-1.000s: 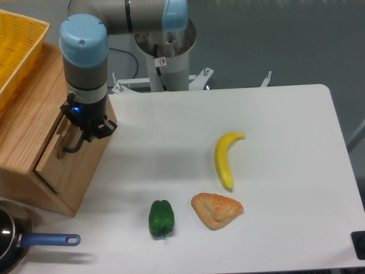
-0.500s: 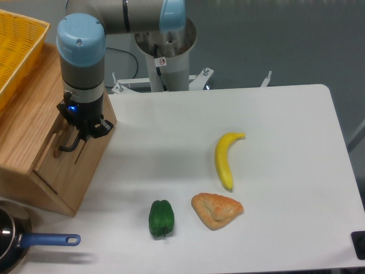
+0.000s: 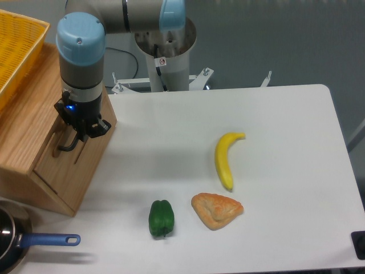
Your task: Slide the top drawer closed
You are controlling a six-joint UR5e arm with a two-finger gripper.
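Top drawer (image 3: 71, 157), a shallow light oak-coloured wooden box with a flat front panel and a black metal bar handle (image 3: 64, 145), sits in the upper front of the slanted wooden cabinet (image 3: 34, 137) at about nine o'clock on the white table (image 3: 274, 142). Its front panel faces toward four o'clock and lies nearly flush with the cabinet face, and its long axis runs from about one o'clock to seven o'clock along the cabinet's front edge. The wood is smooth with a fine, pale grain. The black two-finger gripper (image 3: 77, 132), hanging below a grey arm with a light blue cap, stands right at the handle; whether its fingers are apart or pressed together cannot be told, as the dark parts merge with the bar. A yellow woven plastic basket (image 3: 14, 48) rests on the cabinet top at ten o'clock. Near the table's middle lies a smooth yellow curved banana (image 3: 225, 160), its length running from twelve to six o'clock. Just below it is a golden-brown triangular pastry (image 3: 217, 210) with a crusty surface, and beside that, toward nine o'clock, a glossy green bell pepper (image 3: 161, 218). At seven o'clock a dark metal pan with a blue handle (image 3: 45, 241) pokes in from the corner.
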